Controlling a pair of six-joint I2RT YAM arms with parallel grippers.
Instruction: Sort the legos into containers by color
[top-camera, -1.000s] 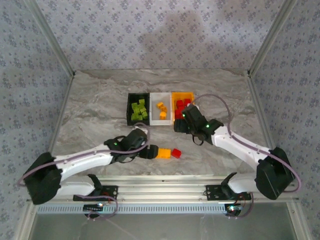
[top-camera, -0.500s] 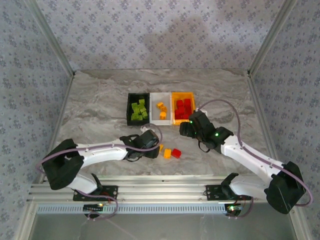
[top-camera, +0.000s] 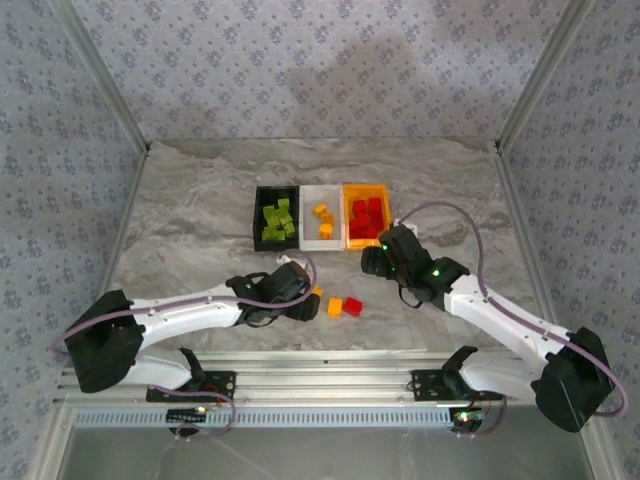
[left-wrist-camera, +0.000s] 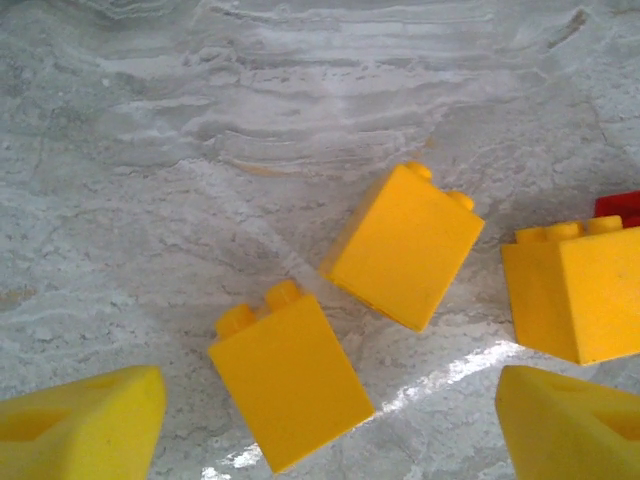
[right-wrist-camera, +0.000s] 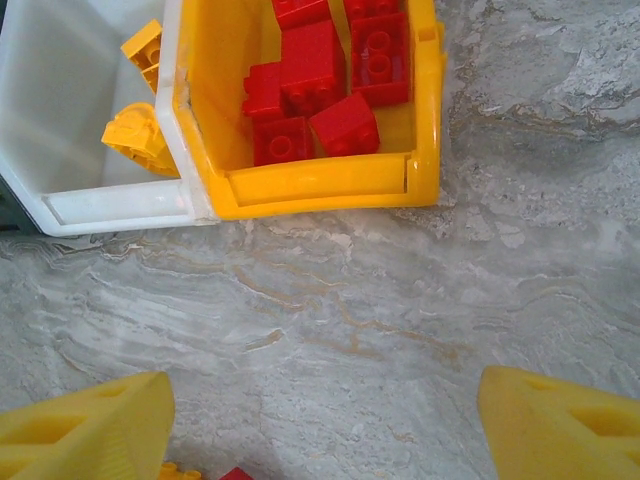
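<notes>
Three orange legos lie on the marble in the left wrist view: one (left-wrist-camera: 290, 375) between my left gripper's (left-wrist-camera: 325, 435) fingers, untouched, one (left-wrist-camera: 405, 245) just beyond it and one (left-wrist-camera: 570, 290) to the right, with a red lego (left-wrist-camera: 620, 207) behind. From above, the left gripper (top-camera: 305, 303) is open beside the orange legos (top-camera: 335, 306) and the red lego (top-camera: 352, 306). My right gripper (right-wrist-camera: 325, 430) is open over bare table, in front of the orange-yellow container (right-wrist-camera: 320, 180) holding red legos (right-wrist-camera: 315, 85). The white container (right-wrist-camera: 110, 200) holds orange legos (right-wrist-camera: 135, 135). The black container (top-camera: 276, 217) holds green ones.
The three containers stand in a row at mid-table, black on the left, white (top-camera: 321, 215), then orange-yellow (top-camera: 366, 213). Open marble lies all round them. Metal frame posts and patterned walls border the table.
The left gripper has barely moved, staying beside the orange legos. The right gripper has drawn back from the orange-yellow container toward the front.
</notes>
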